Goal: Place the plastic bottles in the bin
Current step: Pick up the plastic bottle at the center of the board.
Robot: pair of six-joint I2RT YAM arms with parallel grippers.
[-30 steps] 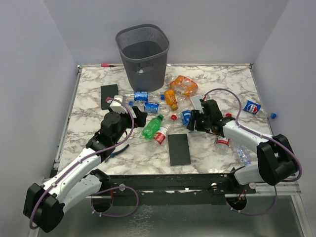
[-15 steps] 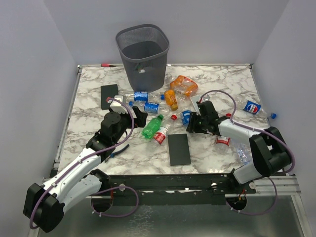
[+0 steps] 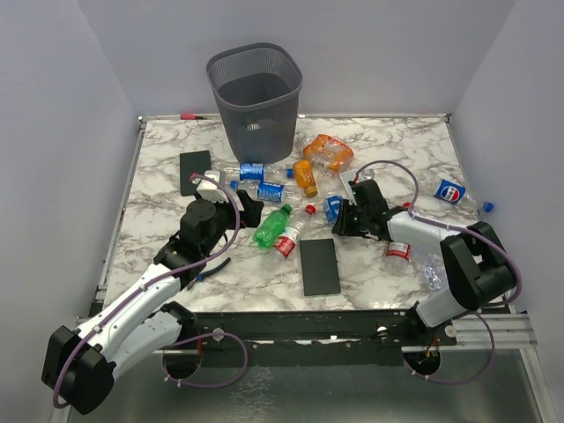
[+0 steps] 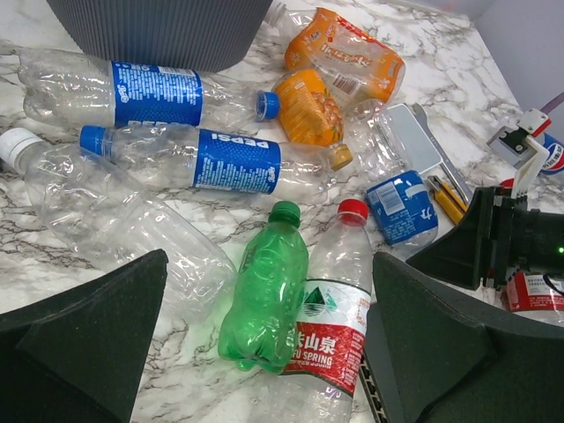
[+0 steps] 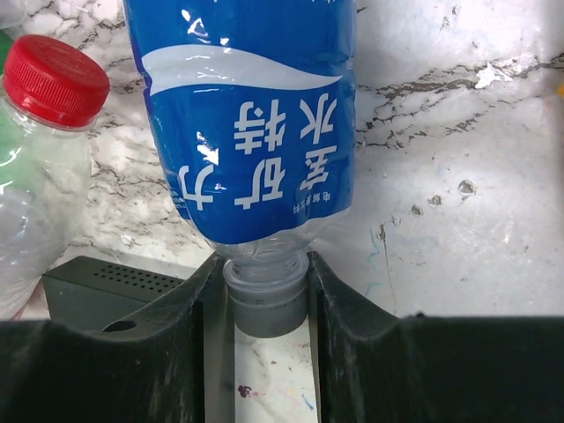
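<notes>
The dark grey mesh bin (image 3: 256,88) stands at the back; its wall shows in the left wrist view (image 4: 159,26). My right gripper (image 3: 341,218) is shut on the grey cap of a blue-labelled bottle (image 3: 332,208), which lies on the table; both fingers press the cap (image 5: 264,304) below the label (image 5: 251,123). My left gripper (image 3: 251,207) is open and empty (image 4: 269,264), well above a green bottle (image 4: 264,291) and a red-labelled bottle (image 4: 330,326). Two Pepsi bottles (image 3: 251,171) (image 3: 270,190) and two orange bottles (image 3: 305,176) (image 3: 328,152) lie near the bin.
Black slabs lie at front centre (image 3: 318,266) and back left (image 3: 195,171). Blue-handled pliers (image 3: 214,267) lie under the left arm. More bottles lie at the right: a Pepsi one (image 3: 451,191), a red-labelled one (image 3: 397,251), a clear one (image 3: 432,273).
My right gripper has shifted a little left along the table at the blue-labelled bottle, and its arm has folded closer. The left arm has not moved.
</notes>
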